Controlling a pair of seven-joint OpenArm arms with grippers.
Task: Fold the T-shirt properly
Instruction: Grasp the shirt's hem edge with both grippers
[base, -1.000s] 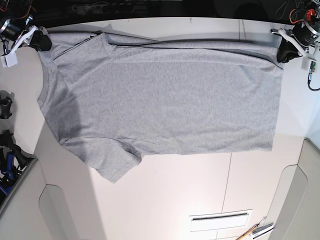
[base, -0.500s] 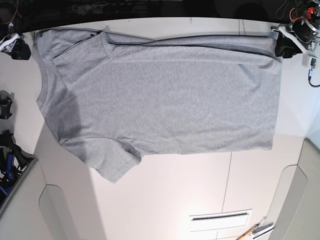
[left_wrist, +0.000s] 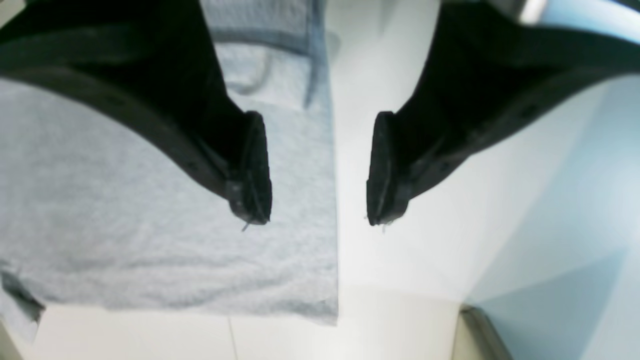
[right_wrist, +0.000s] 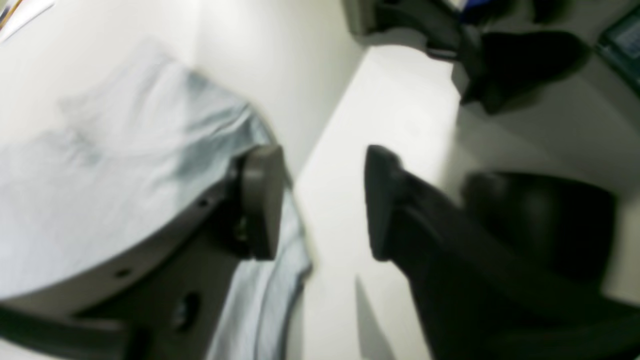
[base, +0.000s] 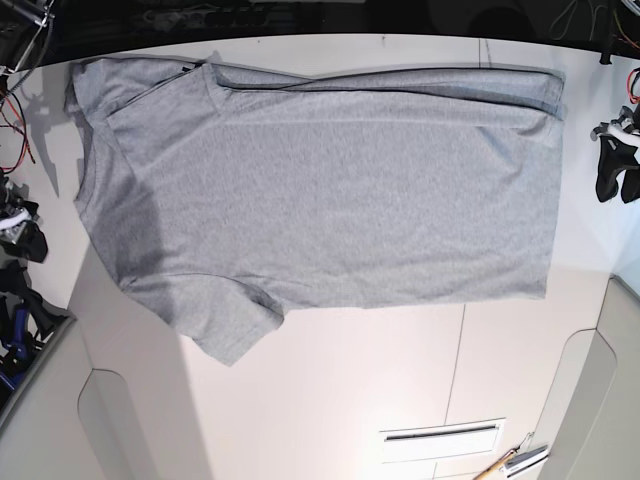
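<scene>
On table: T-shirt (base: 330, 200) flat, far edge folded over.
Left gripper (left_wrist: 319, 167): released.
Right gripper (right_wrist: 320, 202): released.
Left: further folds.

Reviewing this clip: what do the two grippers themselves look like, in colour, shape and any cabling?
Both grippers are matte black. The left gripper has two curved, horn-shaped jaws ending in flat, ribbed-edged pads. The right gripper looks alike but is blurred; its lit pad reads dark grey, and small round holes show along one jaw. In the base view, white brackets sit above the left gripper. Red wires show near both upper corners.
</scene>
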